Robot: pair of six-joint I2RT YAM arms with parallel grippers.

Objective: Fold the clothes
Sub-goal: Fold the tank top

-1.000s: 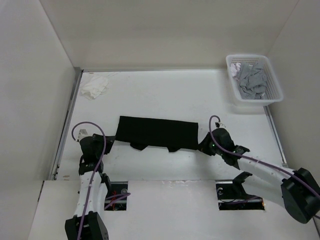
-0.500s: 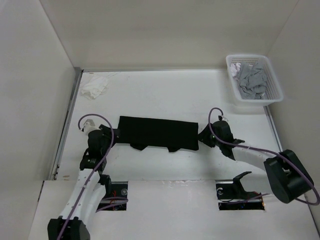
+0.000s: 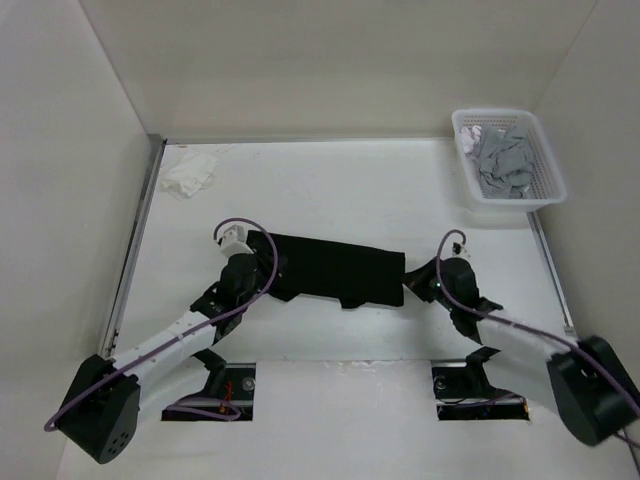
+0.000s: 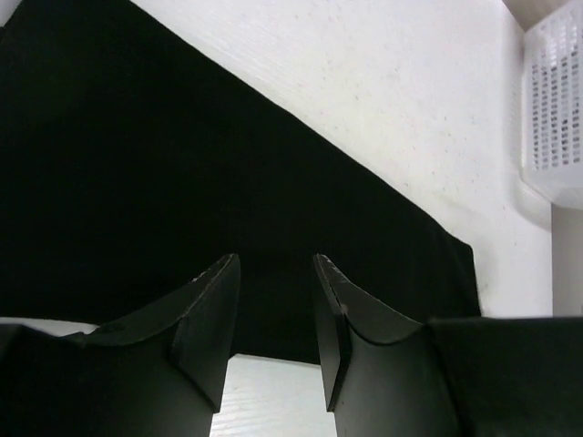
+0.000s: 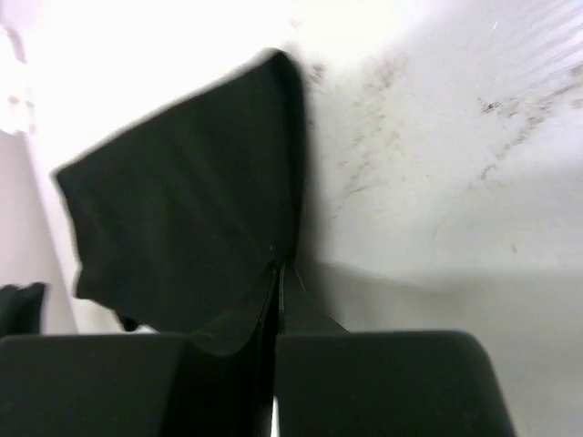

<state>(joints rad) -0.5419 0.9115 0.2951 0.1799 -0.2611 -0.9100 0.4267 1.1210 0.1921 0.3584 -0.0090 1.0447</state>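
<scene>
top external view: item, one black shirt [image 3: 335, 268], plain, soft, folded into a long flat band lying left to right across the middle of the white table [image 3: 330, 190], with small flaps poking out along its near edge. container, one white perforated basket [image 3: 508, 205] at the far right corner, holding a heap of grey garments [image 3: 505, 158]. loose item, one small white cloth [image 3: 188, 175], crumpled, far left corner, well apart from the shirt. left gripper [image 3: 265, 270] lies over the band's left end; how far it is parted cannot be told from here. right gripper [image 3: 415, 287] sits at the band's right end, touching or just beside it.

left wrist view: shirt [image 4: 182, 182] fills most of the frame, smooth and matte, one straight edge running diagonally against the table [image 4: 410, 109]. basket [image 4: 557, 109] shows at the right margin, contents hidden. left gripper [image 4: 273, 266] has its jaws parted, with black fabric showing through the gap and nothing held between them.

right wrist view: shirt [image 5: 191, 209] shows as a dark, blurred end, one corner pointing away. table [image 5: 437, 182] is scuffed with grey marks. right gripper [image 5: 276, 273] is fully closed, fingertips pressed together right at the shirt's near edge; whether fabric is pinched cannot be told.
</scene>
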